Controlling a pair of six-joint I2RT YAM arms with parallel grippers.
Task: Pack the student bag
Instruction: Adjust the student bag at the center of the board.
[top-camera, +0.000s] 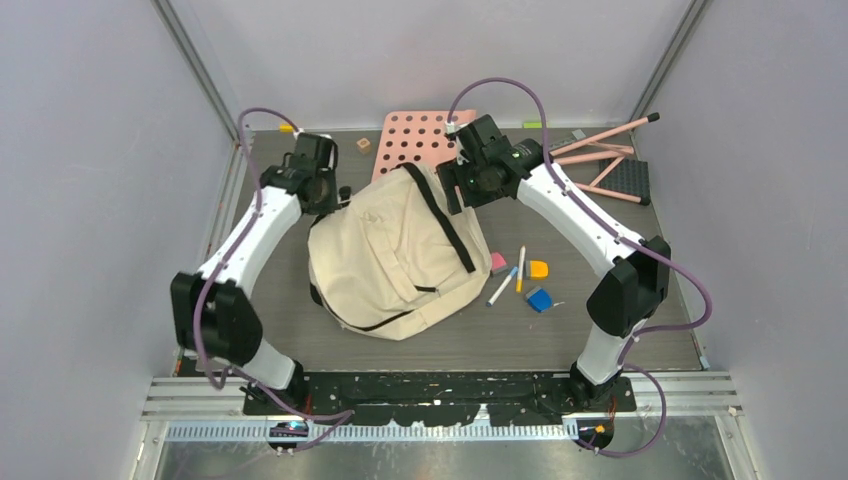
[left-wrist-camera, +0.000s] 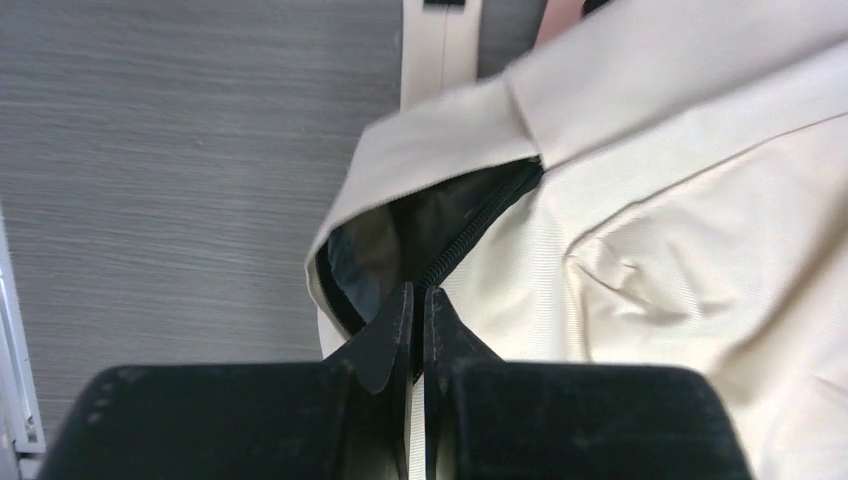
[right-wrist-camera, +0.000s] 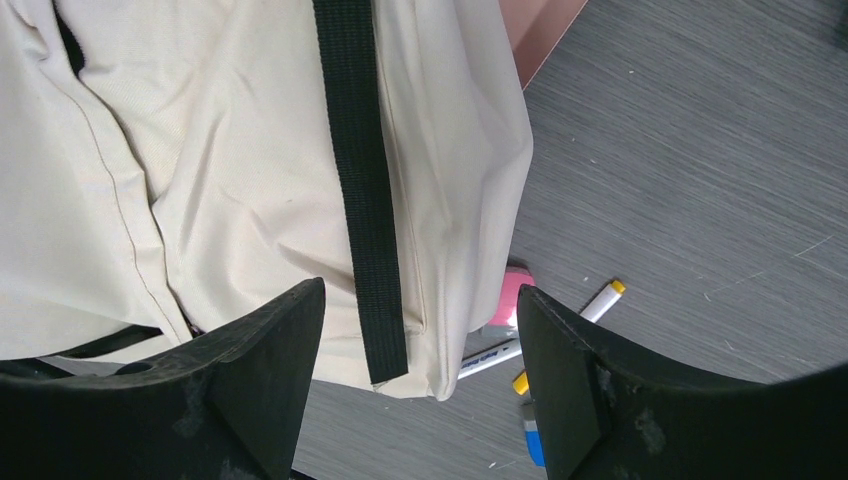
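Top view: student bag (top-camera: 395, 255) lies flat mid-desk (top-camera: 480, 340), its top towards the pink board (top-camera: 415, 140); markers and erasers (top-camera: 522, 278) lie just right of it. Left pincer (top-camera: 335, 195) is at the bag's upper-left corner, right pincer (top-camera: 465, 190) over its top edge.

Left wrist: fingers are pressed fully together right at the zipper (left-wrist-camera: 480, 225), where a short gap shows dark lining. Whether they've caught the pull or any fabric is hidden behind the tips; can't tell.

Right wrist: jaws are wide apart and empty, hovering above the black strap (right-wrist-camera: 360, 180).

Handling: limp, light fabric; I'd expect it to sag and skid on the desk. Best holds look like the zip lip or the strap. The bag's inside is mostly unseen.
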